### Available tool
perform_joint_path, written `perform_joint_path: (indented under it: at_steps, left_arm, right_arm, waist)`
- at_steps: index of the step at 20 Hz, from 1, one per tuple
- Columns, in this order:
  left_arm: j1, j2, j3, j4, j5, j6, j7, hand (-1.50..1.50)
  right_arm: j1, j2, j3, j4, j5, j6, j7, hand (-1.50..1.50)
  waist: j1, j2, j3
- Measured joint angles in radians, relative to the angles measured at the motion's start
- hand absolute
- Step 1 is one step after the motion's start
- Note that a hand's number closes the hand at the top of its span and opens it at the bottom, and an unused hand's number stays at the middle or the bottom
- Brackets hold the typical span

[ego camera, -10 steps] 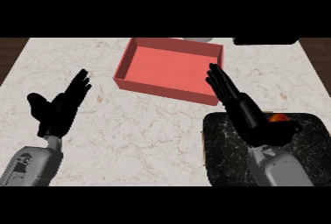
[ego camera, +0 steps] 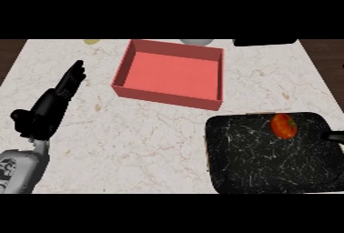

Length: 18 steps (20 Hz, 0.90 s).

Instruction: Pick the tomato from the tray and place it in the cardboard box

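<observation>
The left robot hand [ego camera: 50,107] is released at the bench's [ego camera: 154,136] left, fingers straight, with the box [ego camera: 164,96] ahead and to its right. The tomato [ego camera: 283,125] lies in the tray [ego camera: 262,159], just left of a dark stub at the right edge, probably the right robot hand [ego camera: 334,135], too cut off to tell its state. Farther ahead, a yellow thing [ego camera: 92,41], a pale thing [ego camera: 196,41] and a black thing [ego camera: 265,42] are cut off.

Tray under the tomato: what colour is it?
The tray is black with whitish scratchy flecks; head view.
</observation>
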Motion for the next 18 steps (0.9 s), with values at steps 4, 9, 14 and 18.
perform_joint_path:
  at_steps: [4, 9, 14, 18]
  left_arm:
    - [0.014, 0.0, -0.028, -0.022, -0.021, -0.023, -0.05, 0.0]
    - [0.029, 0.001, -0.052, -0.042, -0.041, -0.042, -0.085, 0.0]
    - [0.018, -0.001, -0.055, -0.044, -0.047, -0.052, -0.077, 0.0]
    - [0.008, -0.006, -0.052, -0.024, -0.052, -0.06, -0.091, 0.0]
  right_arm:
    - [0.064, -0.104, -0.13, 0.173, 0.0, 0.165, -0.208, -1.5]
    - [0.101, -0.218, -0.181, 0.333, 0.144, 0.283, -0.495, -1.5]
    - [0.12, -0.319, -0.125, 0.421, 0.339, 0.232, -0.622, -1.5]
    - [0.127, -0.402, -0.045, 0.412, 0.472, 0.194, -0.664, -1.5]
  waist:
    - [0.028, 0.006, 0.001]
    - [0.062, 0.007, -0.001]
    - [0.077, 0.006, -0.003]
    - [0.076, 0.003, -0.006]
